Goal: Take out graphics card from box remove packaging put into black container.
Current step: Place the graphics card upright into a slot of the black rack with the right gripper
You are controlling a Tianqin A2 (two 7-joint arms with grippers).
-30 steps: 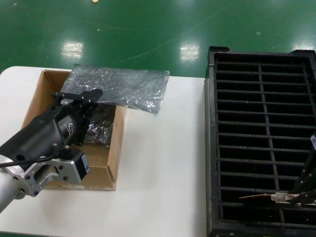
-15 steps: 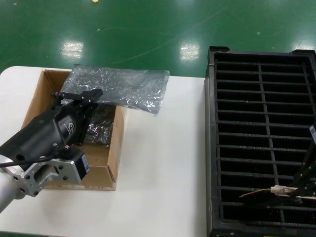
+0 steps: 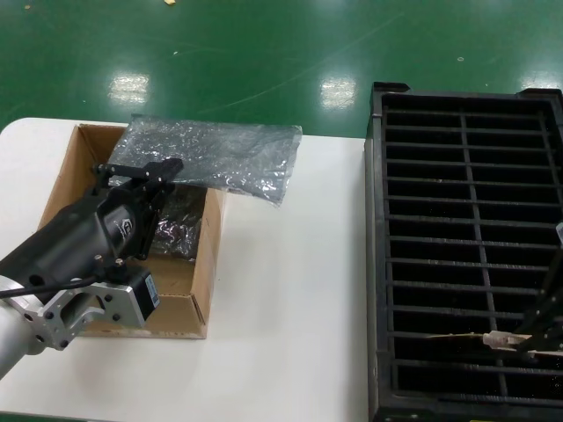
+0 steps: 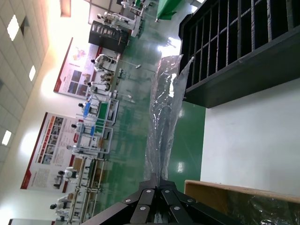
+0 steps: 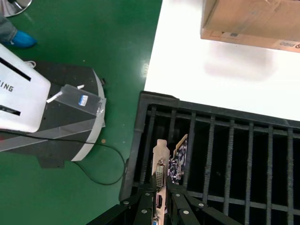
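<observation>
While my left pincer [image 3: 141, 176] stays out of it at nine o'clock, clamped on the anti-static bag [image 3: 211, 158] draped over the cardboard box [image 3: 198, 290] on the desk [image 3: 290, 308], my right pincer [image 5: 161, 199] at four o'clock grips the graphics card [image 5: 178, 159] by its bracket over the slotted black crate [image 3: 466, 220]. I'd square the card edge with one slot, between ribs, then lower straight and release only once it seats.
</observation>
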